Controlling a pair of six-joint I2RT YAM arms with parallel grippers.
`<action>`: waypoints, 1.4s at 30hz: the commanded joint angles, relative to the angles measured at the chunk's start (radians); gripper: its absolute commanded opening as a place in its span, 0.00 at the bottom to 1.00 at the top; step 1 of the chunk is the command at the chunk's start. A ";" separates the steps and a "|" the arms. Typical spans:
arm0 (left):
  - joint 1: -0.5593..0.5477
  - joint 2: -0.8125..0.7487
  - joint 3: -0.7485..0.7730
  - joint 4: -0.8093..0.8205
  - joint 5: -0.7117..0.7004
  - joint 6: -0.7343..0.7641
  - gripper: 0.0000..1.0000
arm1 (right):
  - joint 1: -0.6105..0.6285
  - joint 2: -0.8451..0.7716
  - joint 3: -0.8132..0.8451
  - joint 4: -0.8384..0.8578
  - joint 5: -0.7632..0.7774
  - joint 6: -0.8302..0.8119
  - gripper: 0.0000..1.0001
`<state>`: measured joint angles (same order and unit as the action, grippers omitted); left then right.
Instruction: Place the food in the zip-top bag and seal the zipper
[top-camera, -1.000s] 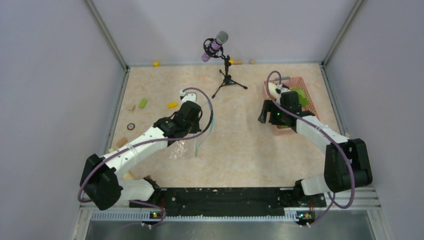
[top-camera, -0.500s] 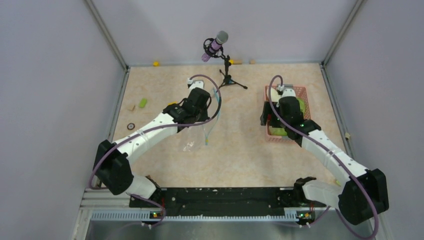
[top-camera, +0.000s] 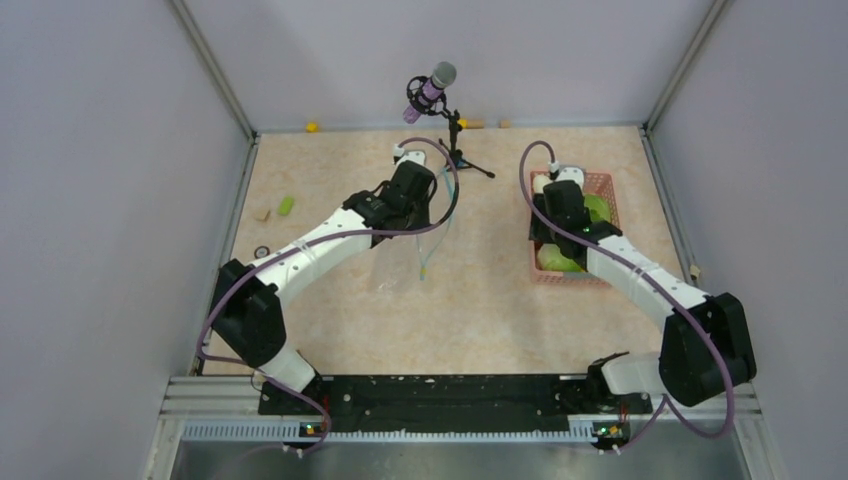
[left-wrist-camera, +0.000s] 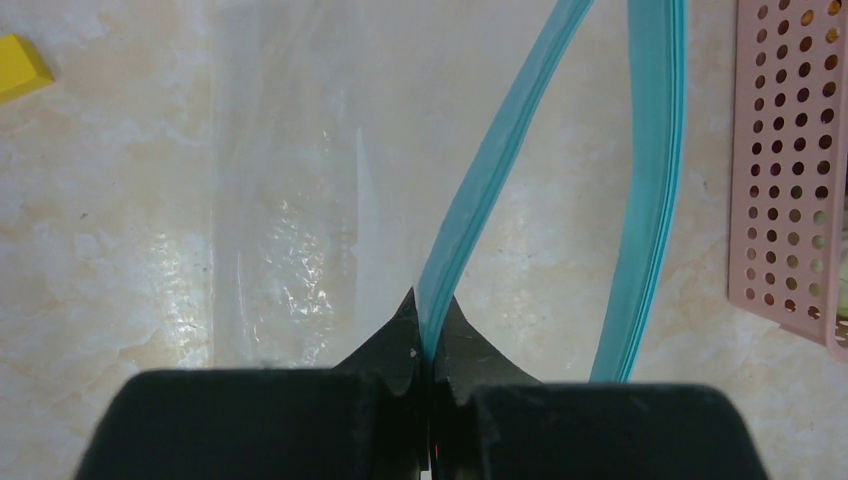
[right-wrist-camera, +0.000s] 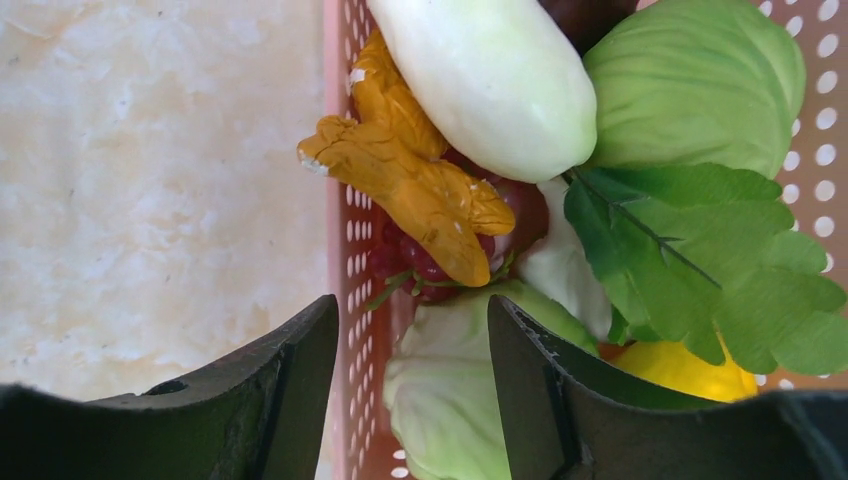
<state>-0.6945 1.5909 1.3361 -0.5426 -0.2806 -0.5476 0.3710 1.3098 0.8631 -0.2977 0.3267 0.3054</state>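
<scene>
The near half of the counter (top-camera: 480, 320) is bare, with lots of room between the two arms. The walls stand close along the left and right edges.

Past the middle, a bit to the left, the left hand (left-wrist-camera: 428, 322) is squeezed tight. It pinches one side of the zipper (left-wrist-camera: 490, 170), the thin blue strip. The other side of the strip curves away, so the mouth is open. The zip-top bag (left-wrist-camera: 290, 200) is clear and shiny and hangs down from that hand toward the counter. A little yellow bit (left-wrist-camera: 20, 65) lies near the bag.

By the right edge sits the pink basket (right-wrist-camera: 345, 250), well apart from the bag. All the food is in it: a white vegetable (right-wrist-camera: 490, 80), a cabbage (right-wrist-camera: 690, 80), green leaves (right-wrist-camera: 690, 260), an orange piece (right-wrist-camera: 410, 185), a dark red piece (right-wrist-camera: 430, 265) and a yellow fruit (right-wrist-camera: 670, 370). The right hand (right-wrist-camera: 410, 340) is partly open just above the basket's left wall. One finger is outside the wall and one is over a second cabbage (right-wrist-camera: 450, 400). It holds nothing.

At the far edge stands a microphone (top-camera: 432, 90).
</scene>
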 joint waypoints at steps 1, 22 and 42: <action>0.003 0.000 0.031 0.045 0.039 0.036 0.00 | -0.014 0.030 0.057 0.054 0.050 -0.070 0.56; 0.003 -0.015 0.000 0.080 0.068 0.072 0.00 | -0.076 0.148 0.038 0.195 -0.116 -0.281 0.41; 0.002 -0.043 -0.013 0.134 0.111 0.051 0.00 | -0.076 -0.226 -0.065 0.106 -0.185 -0.224 0.00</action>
<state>-0.6945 1.5925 1.3182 -0.4591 -0.1719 -0.4839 0.3023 1.1828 0.8108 -0.1684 0.1951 0.0456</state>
